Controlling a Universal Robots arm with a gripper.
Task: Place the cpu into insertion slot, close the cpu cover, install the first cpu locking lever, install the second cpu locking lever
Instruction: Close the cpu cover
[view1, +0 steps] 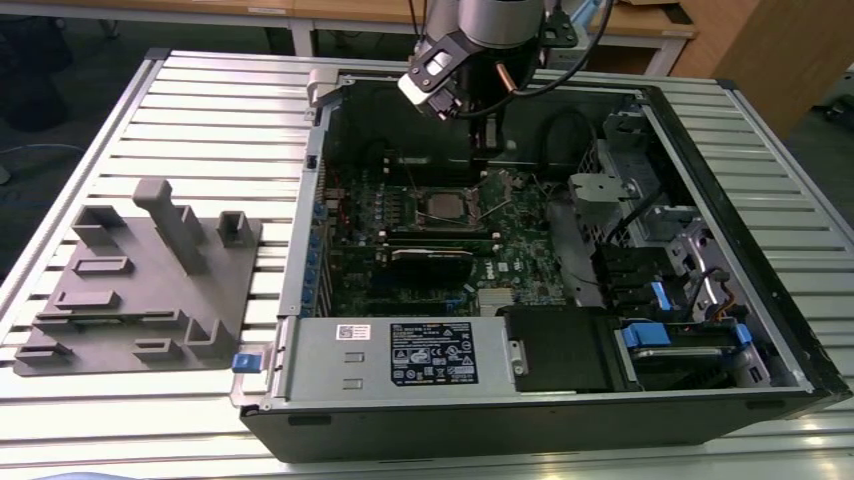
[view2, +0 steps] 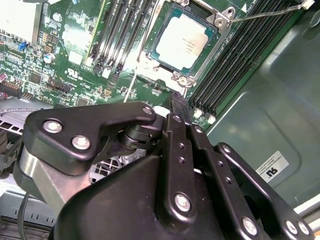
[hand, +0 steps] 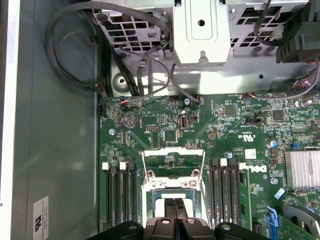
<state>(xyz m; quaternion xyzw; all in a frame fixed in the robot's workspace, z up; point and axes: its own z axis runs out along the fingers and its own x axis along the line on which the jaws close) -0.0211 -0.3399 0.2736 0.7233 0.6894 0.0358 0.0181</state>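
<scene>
Cpu (view2: 182, 42) sits in its socket; cpu cover (view2: 220, 21) lies down around it, I judge. Locking levers (view2: 270, 12) stand unlatched: lever step in hand. Gripper (hand: 176, 210) hovers above, fingers together, empty. Latching calls for pressing down, then hooking sideways.

You are looking at a black label (view1: 430, 352) on the grey box (view1: 314, 360), a small white sticker (view1: 352, 332) sitting beside it. A second sticker (view2: 271, 166) is clinging to the case wall (view2: 260, 100), faint print (view2: 186, 44) is showing on the chip (view2: 172, 32), white lettering (hand: 260, 172) is crossing the green board (hand: 200, 125); none is reading clearly.
</scene>
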